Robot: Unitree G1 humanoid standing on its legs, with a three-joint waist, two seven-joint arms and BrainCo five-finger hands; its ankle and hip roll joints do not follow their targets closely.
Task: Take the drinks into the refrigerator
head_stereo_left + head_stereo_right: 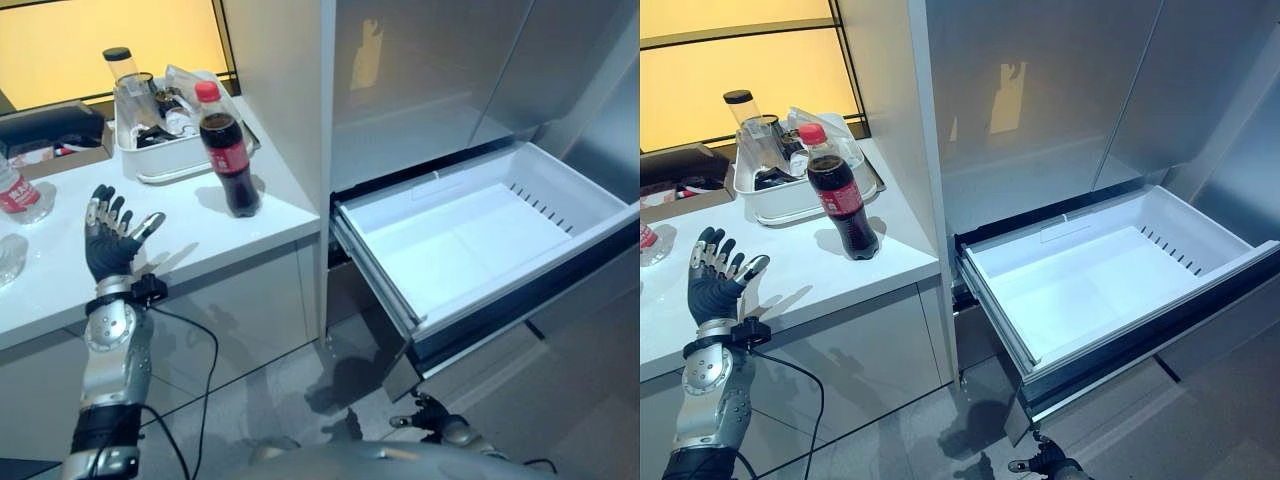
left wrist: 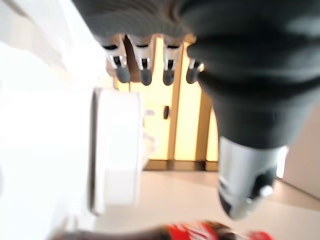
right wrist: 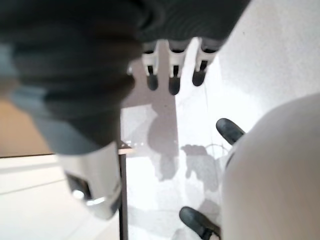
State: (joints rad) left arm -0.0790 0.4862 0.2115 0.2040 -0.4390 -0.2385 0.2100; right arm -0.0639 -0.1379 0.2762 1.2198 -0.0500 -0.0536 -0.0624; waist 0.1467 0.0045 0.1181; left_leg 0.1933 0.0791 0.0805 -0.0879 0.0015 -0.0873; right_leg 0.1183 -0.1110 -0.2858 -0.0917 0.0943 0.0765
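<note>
A dark cola bottle [image 1: 230,150] with a red cap and red label stands upright on the white counter [image 1: 200,240], close to the refrigerator's side. My left hand [image 1: 110,238] is raised over the counter to the bottle's left, open, fingers spread, holding nothing. In the left wrist view its fingers [image 2: 142,70] point straight out and the cola bottle [image 2: 200,231] lies past the thumb. The refrigerator's white drawer [image 1: 470,240] is pulled out and holds nothing. My right hand [image 1: 432,412] hangs beside my body in front of the drawer, its fingers [image 3: 172,75] straight.
A white tray [image 1: 170,158] with jars and packets sits behind the bottle. A second bottle [image 1: 20,195] with a red label and a dark box [image 1: 50,130] are at the counter's far left. The refrigerator's upper doors [image 1: 430,80] are closed.
</note>
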